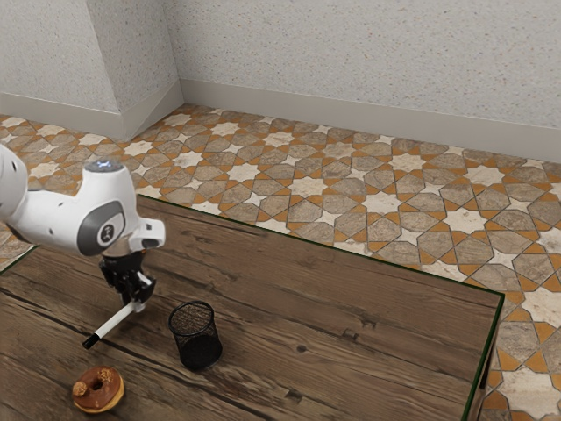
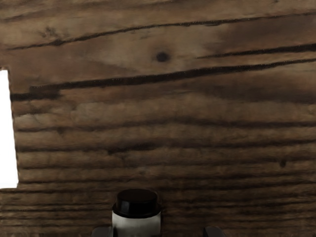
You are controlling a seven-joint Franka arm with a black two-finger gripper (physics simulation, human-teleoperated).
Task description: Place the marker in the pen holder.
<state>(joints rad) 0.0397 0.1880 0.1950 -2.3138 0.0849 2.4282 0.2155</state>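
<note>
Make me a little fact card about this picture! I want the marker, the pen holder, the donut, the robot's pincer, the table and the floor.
marker: white with a black end; its white end is at the pincer
marker in holder: no
pen holder: black mesh, standing upright
donut: brown icing on top
pincer: above the table, toward the exterior view's left from the pen holder
table: brown wood with dark cracks
floor: star-patterned tiles
</note>
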